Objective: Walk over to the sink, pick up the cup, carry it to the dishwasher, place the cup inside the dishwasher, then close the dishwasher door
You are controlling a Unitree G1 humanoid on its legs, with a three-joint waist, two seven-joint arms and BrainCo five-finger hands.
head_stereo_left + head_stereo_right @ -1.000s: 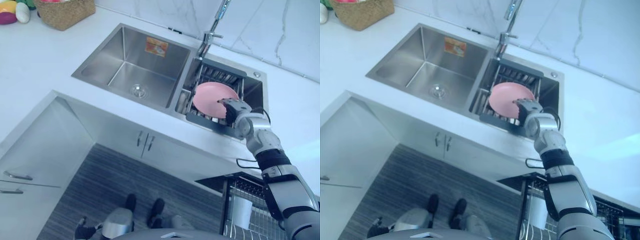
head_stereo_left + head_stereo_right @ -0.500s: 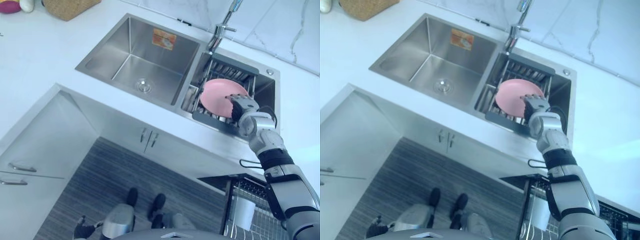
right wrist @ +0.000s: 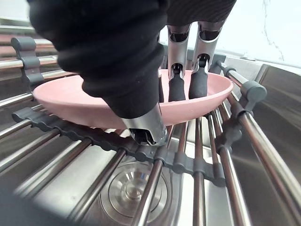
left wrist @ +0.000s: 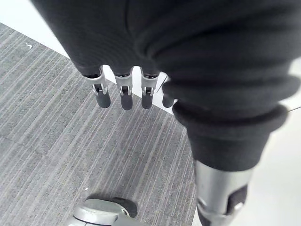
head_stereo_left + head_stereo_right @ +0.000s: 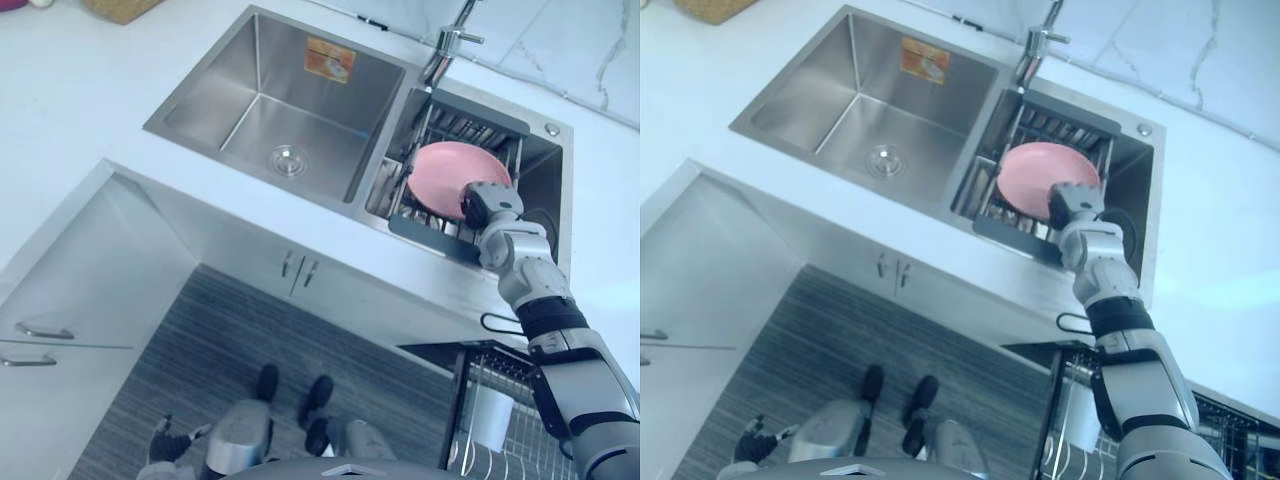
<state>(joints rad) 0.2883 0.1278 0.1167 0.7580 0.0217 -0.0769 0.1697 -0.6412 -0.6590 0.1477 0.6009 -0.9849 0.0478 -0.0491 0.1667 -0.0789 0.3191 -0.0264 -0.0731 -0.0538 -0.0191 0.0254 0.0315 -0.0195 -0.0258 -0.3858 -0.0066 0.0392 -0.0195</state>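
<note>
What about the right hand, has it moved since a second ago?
No. The whole view shifted, but the right hand stays at the near-right rim of the pink plate, above the sink rack.

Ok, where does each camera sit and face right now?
Left eye view: on the head, looking down at the sink and dish rack; right arm and right robot hand show.
Right eye view: beside it, same scene.
Left wrist view: along the open left robot hand, down at the striped floor.
Right wrist view: along the right robot hand pinching the pink plate.
Shared: the pink plate, in eye and right wrist views.
</note>
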